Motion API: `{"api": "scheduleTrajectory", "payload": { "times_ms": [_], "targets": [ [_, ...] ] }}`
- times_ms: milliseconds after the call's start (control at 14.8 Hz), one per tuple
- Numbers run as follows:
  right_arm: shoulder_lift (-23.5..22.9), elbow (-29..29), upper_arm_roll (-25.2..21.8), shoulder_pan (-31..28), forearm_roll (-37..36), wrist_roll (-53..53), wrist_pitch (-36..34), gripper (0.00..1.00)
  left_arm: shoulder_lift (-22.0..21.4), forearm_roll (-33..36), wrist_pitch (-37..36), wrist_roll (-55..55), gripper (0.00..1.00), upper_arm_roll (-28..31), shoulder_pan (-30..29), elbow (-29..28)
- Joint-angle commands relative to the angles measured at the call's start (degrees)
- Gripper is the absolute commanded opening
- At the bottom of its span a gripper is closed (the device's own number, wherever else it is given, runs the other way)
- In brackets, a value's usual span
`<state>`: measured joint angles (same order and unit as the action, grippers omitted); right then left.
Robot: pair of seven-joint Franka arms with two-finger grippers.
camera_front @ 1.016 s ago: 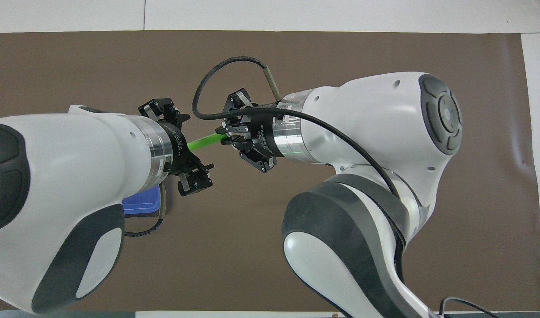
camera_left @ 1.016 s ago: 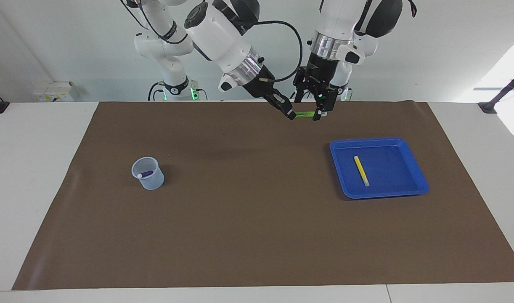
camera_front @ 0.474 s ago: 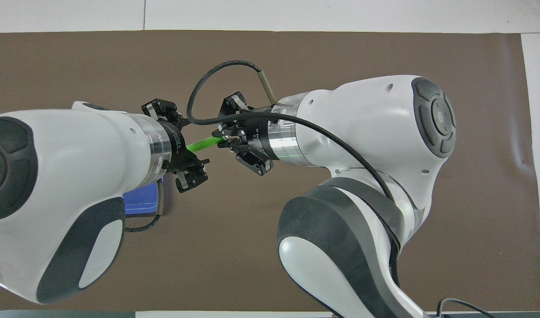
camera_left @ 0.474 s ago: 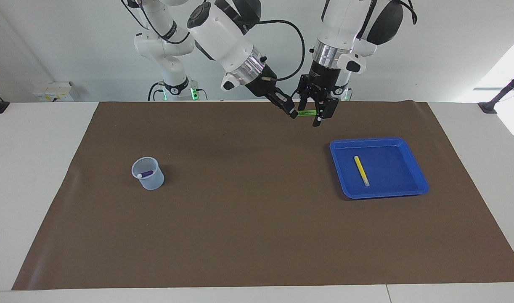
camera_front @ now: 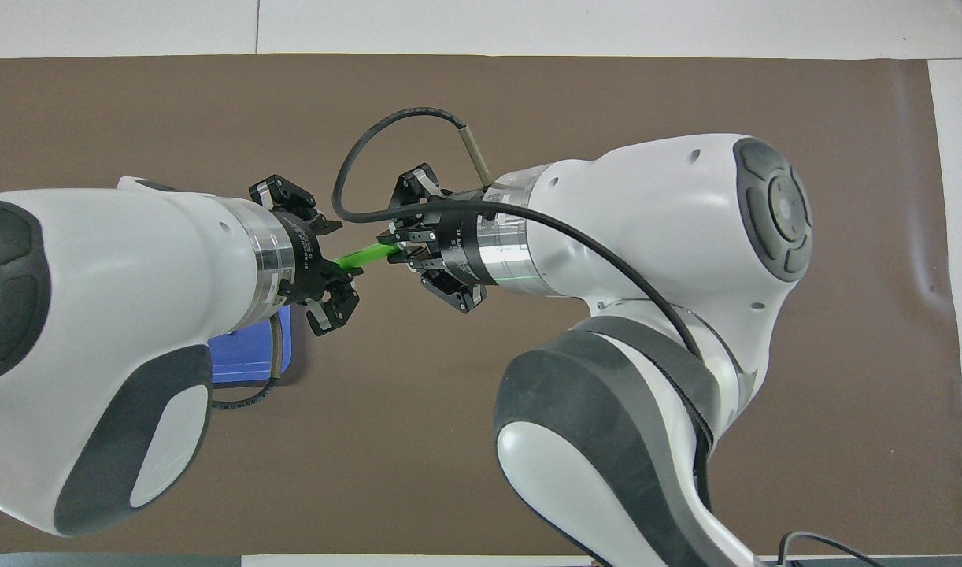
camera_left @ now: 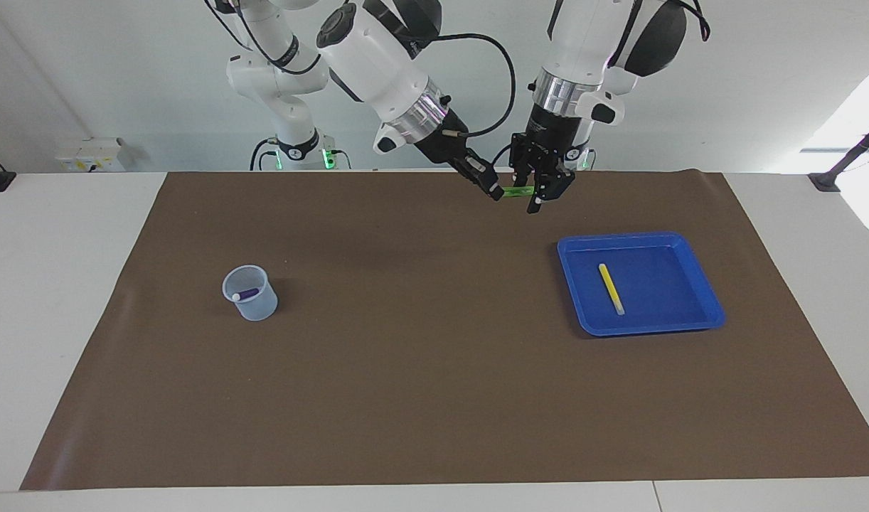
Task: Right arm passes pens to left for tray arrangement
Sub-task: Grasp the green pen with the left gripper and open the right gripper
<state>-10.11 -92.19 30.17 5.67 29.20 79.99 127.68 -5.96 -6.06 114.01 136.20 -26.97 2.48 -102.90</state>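
Observation:
My right gripper (camera_left: 493, 192) (camera_front: 390, 246) is shut on one end of the green pen (camera_left: 516, 192) (camera_front: 363, 255), holding it level in the air over the middle of the brown mat. The pen's other end lies between the fingers of my left gripper (camera_left: 532, 196) (camera_front: 343, 252), which stand a little apart from it on either side. The blue tray (camera_left: 641, 238) (camera_front: 249, 362) sits toward the left arm's end of the table with the yellow pen (camera_left: 611, 289) lying in it. The purple pen (camera_left: 246, 293) stands in a small translucent cup (camera_left: 253, 304) toward the right arm's end.
A brown mat (camera_left: 420, 370) covers most of the white table. In the overhead view both arms hide the cup and most of the tray. A grey box (camera_left: 89, 153) sits at the table's back corner by the right arm.
My left gripper has come down a little and its jaws have narrowed around the pen's free end. The right gripper keeps its hold, almost still.

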Motion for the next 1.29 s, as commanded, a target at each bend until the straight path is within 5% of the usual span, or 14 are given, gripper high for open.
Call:
{"api": "scheduleTrajectory", "payload": {
  "times_ms": [0, 136, 339, 474, 542, 1084, 1152, 1220],
  "targets": [
    [-0.3, 0.4, 0.8, -0.4, 0.2, 0.9, 0.7, 0.0, -0.9, 0.8, -1.2, -0.7, 0.51, 0.1, -0.5, 0.1],
    [-0.3, 0.4, 0.8, -0.4, 0.2, 0.9, 0.8, 0.0, -0.9, 0.8, -1.2, -0.7, 0.51, 0.1, -0.5, 0.1],
    [-0.3, 0.4, 0.7, -0.4, 0.2, 0.8, 0.8, 0.0, -0.9, 1.1, -1.3, -0.7, 0.35, 0.2, -0.5, 0.2],
    [-0.3, 0.4, 0.8, -0.4, 0.2, 0.8, 0.8, 0.0, -0.9, 1.1, -1.3, -0.7, 0.19, 0.2, -0.5, 0.2],
    [-0.3, 0.4, 0.8, -0.4, 0.2, 0.8, 0.9, 0.0, -0.8, 1.1, -1.4, -0.7, 0.02, 0.2, -0.5, 0.2],
    [-0.4, 0.4, 0.7, -0.4, 0.2, 0.5, 0.6, 0.0, -0.8, 3.5, -0.7, -0.6, 0.0, 0.1, -0.5, 0.4],
    [-0.4, 0.4, 0.6, -0.6, 0.2, 0.4, 0.0, 0.37, -0.7, 3.5, -0.8, -0.7, 0.0, 0.1, -0.5, 0.4],
    [-0.3, 0.4, 0.4, -0.6, 0.1, 0.7, 0.0, 0.98, -0.7, 3.5, -0.9, -0.7, 0.0, 0.1, -0.5, 0.5]
  ]
}}
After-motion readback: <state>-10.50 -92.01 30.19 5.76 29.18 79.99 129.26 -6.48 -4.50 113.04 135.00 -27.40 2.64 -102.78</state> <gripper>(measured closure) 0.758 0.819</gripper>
